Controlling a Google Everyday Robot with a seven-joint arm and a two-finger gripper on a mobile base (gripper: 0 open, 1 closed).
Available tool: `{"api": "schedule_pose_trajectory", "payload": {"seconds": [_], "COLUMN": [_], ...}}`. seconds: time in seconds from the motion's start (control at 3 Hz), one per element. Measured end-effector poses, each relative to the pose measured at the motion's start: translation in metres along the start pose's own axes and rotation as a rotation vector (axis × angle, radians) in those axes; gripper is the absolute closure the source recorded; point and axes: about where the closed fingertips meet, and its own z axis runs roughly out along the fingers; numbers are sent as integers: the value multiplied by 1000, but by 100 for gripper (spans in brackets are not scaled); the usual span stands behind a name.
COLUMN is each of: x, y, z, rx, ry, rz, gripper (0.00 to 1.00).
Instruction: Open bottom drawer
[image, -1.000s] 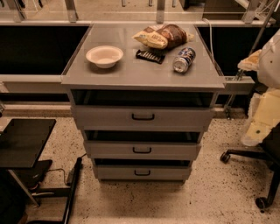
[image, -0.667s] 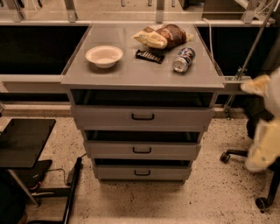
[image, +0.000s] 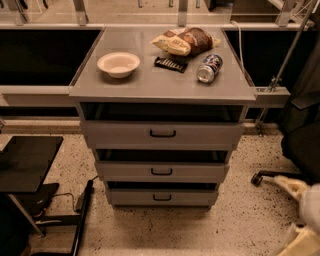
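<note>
The bottom drawer (image: 161, 197) is the lowest and narrowest of three grey drawer fronts in the cabinet at the middle of the view. It has a small black bar handle (image: 161, 197). Its front lines up under the mid-sized drawer (image: 162, 171) and the widest top drawer (image: 162, 133). My gripper (image: 289, 185) is a cream blur low at the right, above the speckled floor. It is well to the right of the bottom drawer, at about its height, and touches nothing.
On the cabinet top (image: 150, 85) are a white bowl (image: 118, 64), snack bags (image: 186, 41), a black bar (image: 171, 63) and a lying can (image: 209, 68). A black office chair with a caster (image: 257, 179) is at the right. A black stand (image: 25, 162) is at the left.
My arm has dropped from beside the cabinet top at the right edge down to the bottom right corner near the floor. The drawers have not moved.
</note>
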Motion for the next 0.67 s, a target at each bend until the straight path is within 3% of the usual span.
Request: {"api": "schedule_pose_trajectory", "payload": {"seconds": [0.33,0.67], "x": [67,104], "y": [39,57], "z": [103,204], "rx": [-120,-238], "ry": [-31,15], "rz": [98,141], "gripper": [0,0]}}
